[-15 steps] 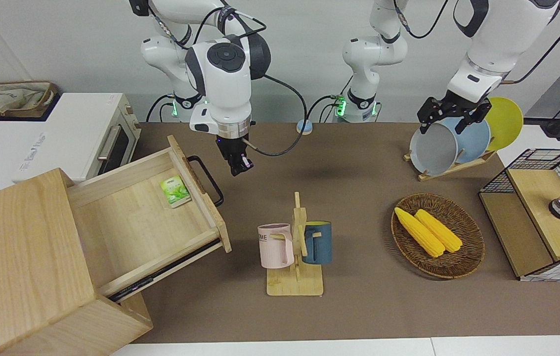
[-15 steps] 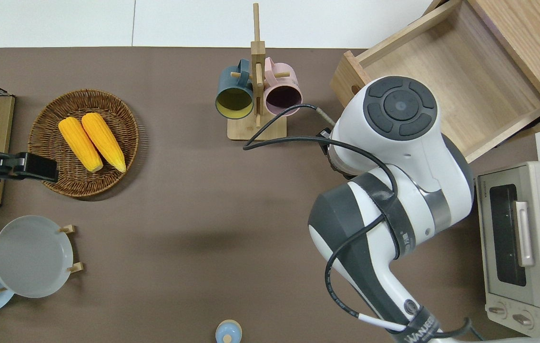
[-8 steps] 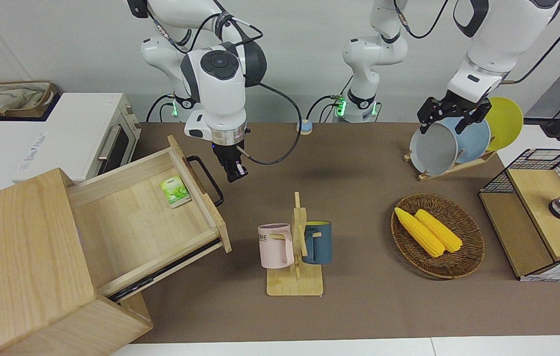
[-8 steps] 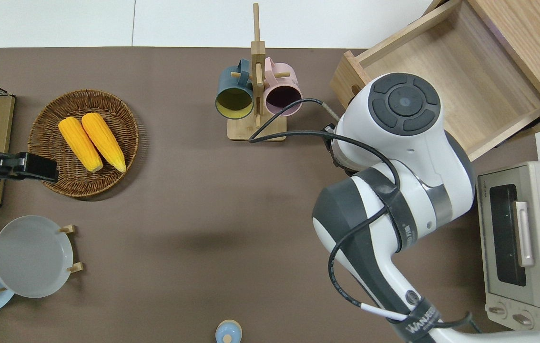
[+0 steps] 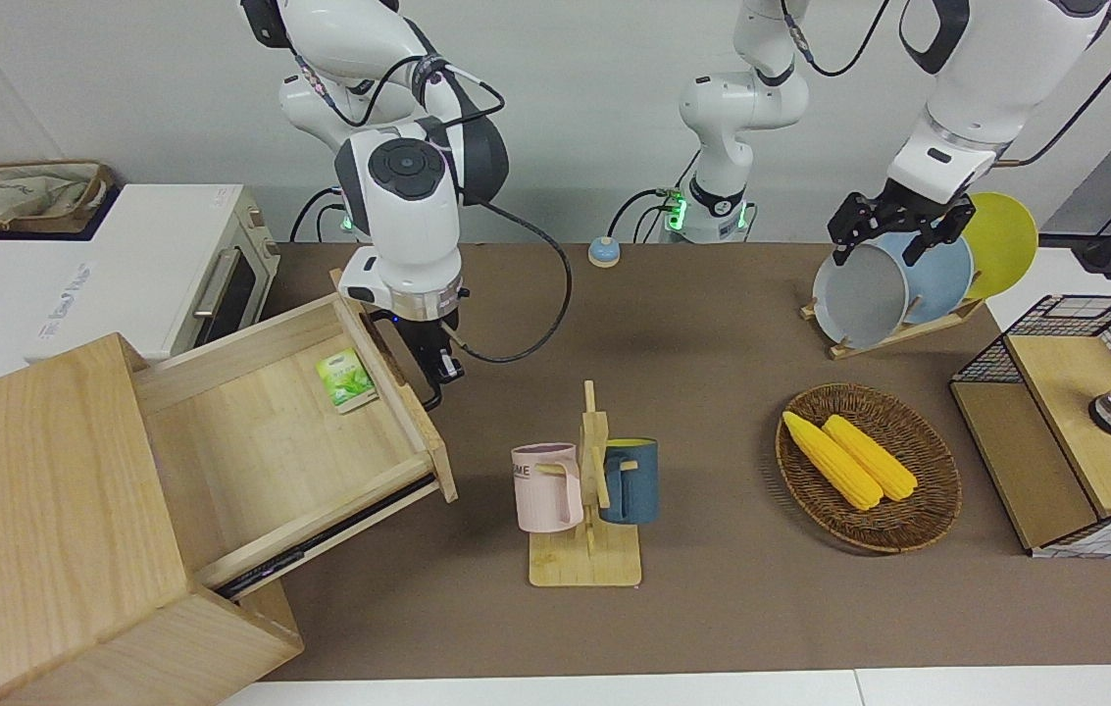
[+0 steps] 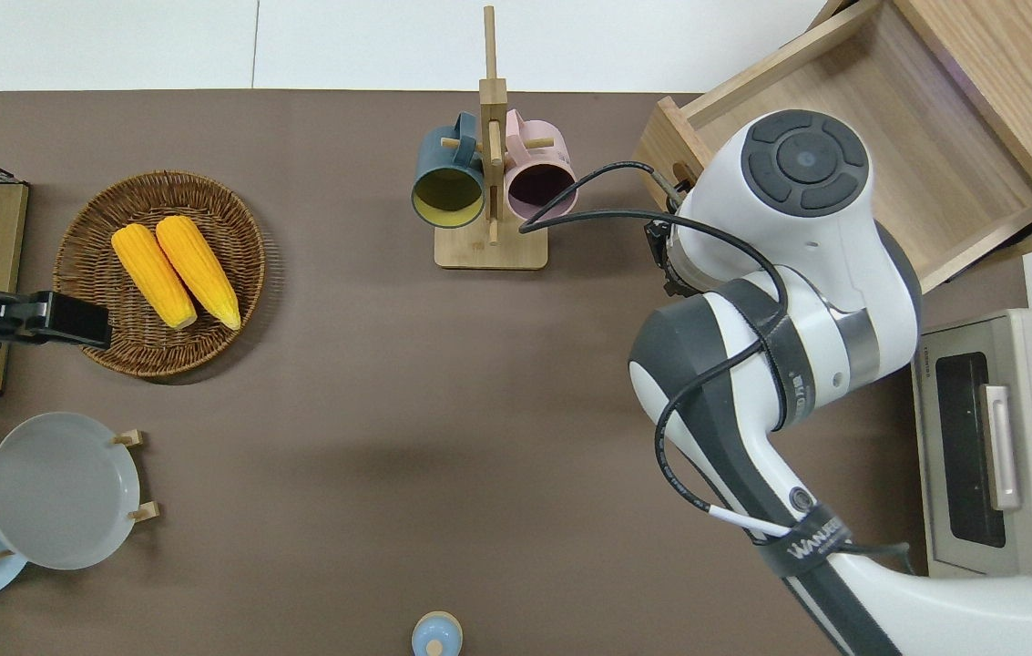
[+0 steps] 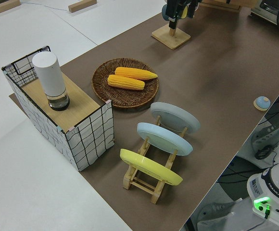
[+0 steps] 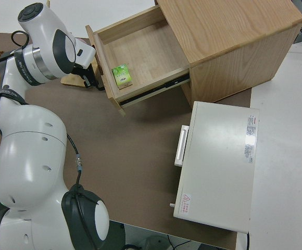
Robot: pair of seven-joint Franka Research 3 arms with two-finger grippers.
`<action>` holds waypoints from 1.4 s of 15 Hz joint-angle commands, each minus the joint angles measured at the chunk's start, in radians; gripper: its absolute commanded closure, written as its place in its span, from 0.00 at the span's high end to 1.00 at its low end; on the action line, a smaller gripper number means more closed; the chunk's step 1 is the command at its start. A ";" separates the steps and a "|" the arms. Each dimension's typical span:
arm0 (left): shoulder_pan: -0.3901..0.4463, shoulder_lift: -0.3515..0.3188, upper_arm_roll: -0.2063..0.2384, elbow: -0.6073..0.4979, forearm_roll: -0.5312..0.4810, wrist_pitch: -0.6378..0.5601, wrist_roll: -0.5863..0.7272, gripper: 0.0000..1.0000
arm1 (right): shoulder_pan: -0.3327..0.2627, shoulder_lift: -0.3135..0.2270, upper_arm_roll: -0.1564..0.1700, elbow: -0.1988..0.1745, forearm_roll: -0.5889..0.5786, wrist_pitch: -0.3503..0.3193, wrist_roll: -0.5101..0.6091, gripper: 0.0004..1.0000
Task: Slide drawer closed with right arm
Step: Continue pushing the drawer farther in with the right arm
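The drawer [image 5: 290, 431] stands pulled out of the pale-wood cabinet [image 5: 45, 510] at the right arm's end of the table, with a green packet [image 5: 346, 379] inside. Its black bar handle [image 5: 431, 396] is mostly hidden by the right arm. My right gripper [image 5: 439, 369] is low at the drawer's front, at the handle, with its fingers together; it also shows in the right side view [image 8: 90, 78] against the drawer's front panel. In the overhead view the arm hides the gripper and only the drawer [image 6: 880, 146] shows. The left arm is parked, its gripper [image 5: 893, 235] open.
A mug rack [image 5: 586, 490] with a pink and a blue mug stands close to the drawer's front corner. A white toaster oven [image 5: 143, 265] sits beside the cabinet, nearer the robots. A corn basket [image 5: 869, 466], plate rack [image 5: 908, 279] and wire-mesh box [image 5: 1075, 422] stand toward the left arm's end.
My right gripper has moved down and toward the drawer, from over the bare mat to the handle on the drawer's front. The drawer has not visibly moved.
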 commanded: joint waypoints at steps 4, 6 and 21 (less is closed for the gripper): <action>0.004 0.011 -0.006 0.026 0.017 -0.020 0.010 0.99 | -0.058 0.043 0.018 0.079 -0.042 0.000 -0.025 0.00; 0.004 0.011 -0.006 0.026 0.017 -0.020 0.010 0.99 | -0.093 0.043 0.024 0.082 -0.041 -0.001 -0.057 0.00; 0.004 0.011 -0.006 0.026 0.017 -0.020 0.010 0.99 | -0.298 0.106 0.060 0.183 -0.028 0.011 -0.302 0.00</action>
